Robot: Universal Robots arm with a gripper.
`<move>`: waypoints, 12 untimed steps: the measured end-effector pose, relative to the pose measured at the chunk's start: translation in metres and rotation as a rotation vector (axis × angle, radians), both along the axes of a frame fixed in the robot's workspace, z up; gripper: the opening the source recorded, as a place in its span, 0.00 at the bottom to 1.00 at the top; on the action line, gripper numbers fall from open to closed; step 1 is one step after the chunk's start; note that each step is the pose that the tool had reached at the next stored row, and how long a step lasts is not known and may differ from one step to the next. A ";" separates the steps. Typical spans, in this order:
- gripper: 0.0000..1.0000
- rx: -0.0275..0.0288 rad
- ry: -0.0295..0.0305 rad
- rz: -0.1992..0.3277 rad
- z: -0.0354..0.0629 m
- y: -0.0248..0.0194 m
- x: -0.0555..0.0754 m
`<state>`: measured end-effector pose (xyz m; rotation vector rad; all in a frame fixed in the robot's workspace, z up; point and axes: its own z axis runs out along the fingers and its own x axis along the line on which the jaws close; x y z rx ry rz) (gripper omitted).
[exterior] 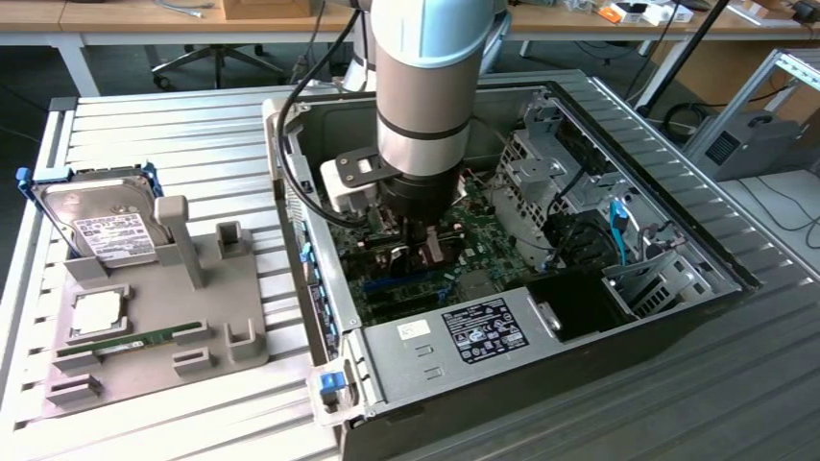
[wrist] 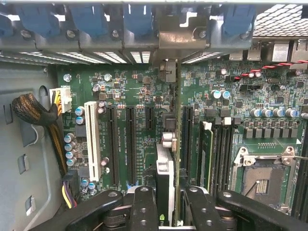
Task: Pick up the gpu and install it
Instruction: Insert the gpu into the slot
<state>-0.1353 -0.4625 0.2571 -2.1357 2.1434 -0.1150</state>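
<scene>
The arm is reaching down into the open PC case [exterior: 666, 226], w/ the hand [wrist: 169, 202] low over the motherboard [wrist: 139, 86]. The hand is clamped on the gpu [wrist: 164, 180]: the card stands on edge between the two black fingers [wrist: 144, 207], seen edge-on from the wrist view, running from the hand toward the rear slot brackets. Its metal bracket [wrist: 174, 33] sits up at the back wall of the case, among the blue slot clips [wrist: 138, 19]. Can't tell if the card's edge is seated in a slot or just above it.

Outside the case, at the exterior view's left, a grey holder tray [exterior: 167, 317] on the slatted surface [exterior: 180, 125] carries a hard drive [exterior: 103, 216] leaning upright, a CPU [exterior: 100, 313] and a green memory stick [exterior: 129, 341].
</scene>
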 end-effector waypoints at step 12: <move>0.27 -0.0003 -0.0009 -0.012 -0.0015 0.0001 -0.001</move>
